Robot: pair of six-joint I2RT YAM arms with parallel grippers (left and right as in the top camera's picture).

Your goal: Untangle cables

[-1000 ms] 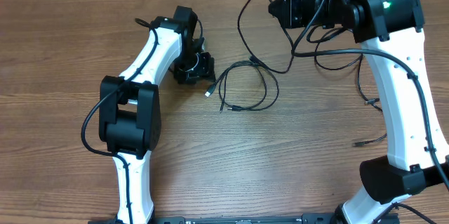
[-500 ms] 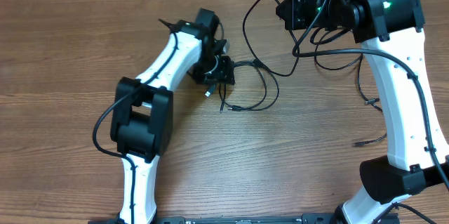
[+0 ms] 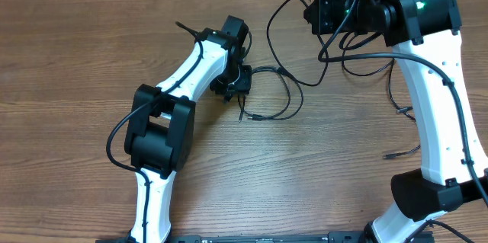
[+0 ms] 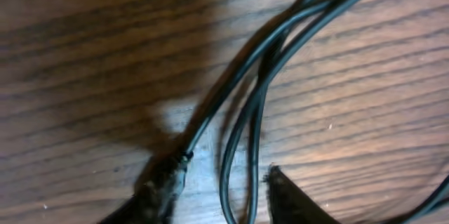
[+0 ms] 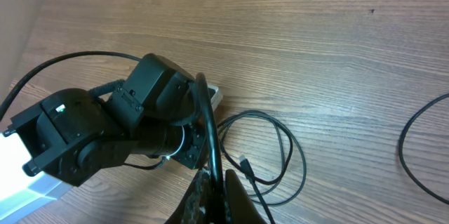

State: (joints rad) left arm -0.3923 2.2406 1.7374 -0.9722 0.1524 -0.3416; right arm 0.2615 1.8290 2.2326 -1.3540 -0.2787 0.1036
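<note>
Two robot arms reach over a wooden table (image 3: 76, 60). Thin black cables (image 4: 266, 52) lie in a loose loop near the table's middle, toward its far edge. The left gripper (image 4: 221, 196) sits low at the loop's left end, fingers apart, with strands running between them unclamped. The right gripper (image 5: 210, 189), near the far edge, is clenched on one cable that curves toward the loop.

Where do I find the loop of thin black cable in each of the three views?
Overhead: the cable loop lies mid-table, just right of the left gripper.
Left wrist: its strands curve from the upper right down between the fingers.
Right wrist: lower centre, right of the left gripper.
Shared landmark: the left gripper beside the loop.
</note>
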